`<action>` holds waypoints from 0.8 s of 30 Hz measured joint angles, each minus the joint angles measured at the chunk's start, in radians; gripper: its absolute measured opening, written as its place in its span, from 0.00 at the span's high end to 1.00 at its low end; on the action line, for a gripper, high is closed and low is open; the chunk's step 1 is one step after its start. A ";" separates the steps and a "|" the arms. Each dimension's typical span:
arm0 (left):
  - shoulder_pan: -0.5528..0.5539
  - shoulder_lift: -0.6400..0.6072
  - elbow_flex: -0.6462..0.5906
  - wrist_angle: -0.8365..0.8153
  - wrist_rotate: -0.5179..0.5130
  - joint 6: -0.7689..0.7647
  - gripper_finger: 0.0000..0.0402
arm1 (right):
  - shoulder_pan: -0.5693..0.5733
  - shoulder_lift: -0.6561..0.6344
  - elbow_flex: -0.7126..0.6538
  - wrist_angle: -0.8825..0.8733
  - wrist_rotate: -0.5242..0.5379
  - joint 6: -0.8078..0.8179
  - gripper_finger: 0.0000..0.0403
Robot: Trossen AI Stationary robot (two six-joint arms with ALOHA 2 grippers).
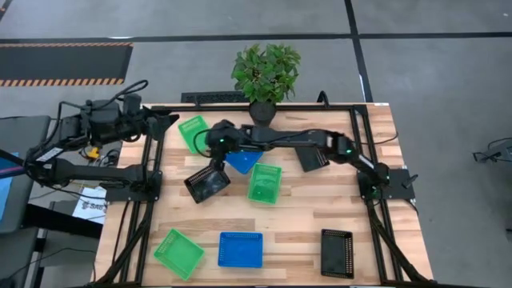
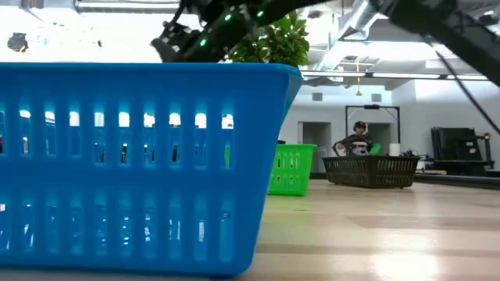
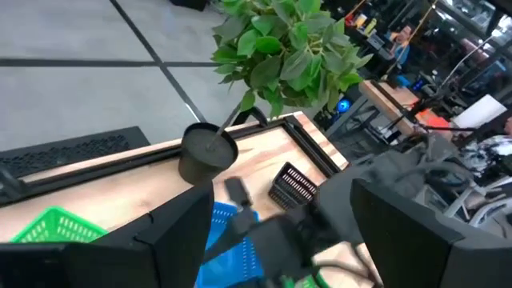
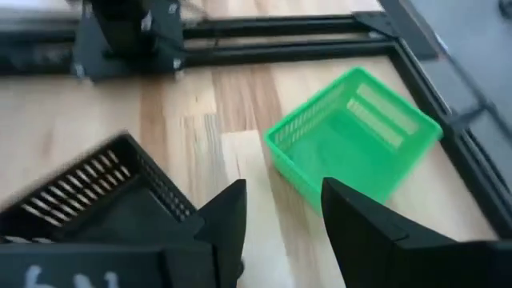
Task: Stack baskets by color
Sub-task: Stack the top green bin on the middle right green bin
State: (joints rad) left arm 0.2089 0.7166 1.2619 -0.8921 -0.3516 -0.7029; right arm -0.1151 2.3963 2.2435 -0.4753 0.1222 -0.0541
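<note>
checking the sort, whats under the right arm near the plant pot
A blue basket lies partly under the right arm; only one end shows. The right end effector hangs over a black basket. Anything beneath the blue one is hidden.

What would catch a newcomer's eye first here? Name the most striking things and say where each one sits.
The leafy green potted plant at the table's far edge stands out first. Just in front of it the right gripper, jaws apart, reaches across above a black mesh plastic basket, with a blue basket and a bright green basket beside it. The left gripper waits at the far left corner.
</note>
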 joint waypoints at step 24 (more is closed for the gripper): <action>0.000 0.010 -0.001 -0.042 -0.028 -0.021 0.30 | -0.096 0.203 0.092 0.196 0.012 -0.046 0.42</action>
State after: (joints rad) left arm 0.2091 0.7266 1.2613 -0.9337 -0.3799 -0.7235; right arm -0.2108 2.5989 2.3360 -0.2797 0.1341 -0.1005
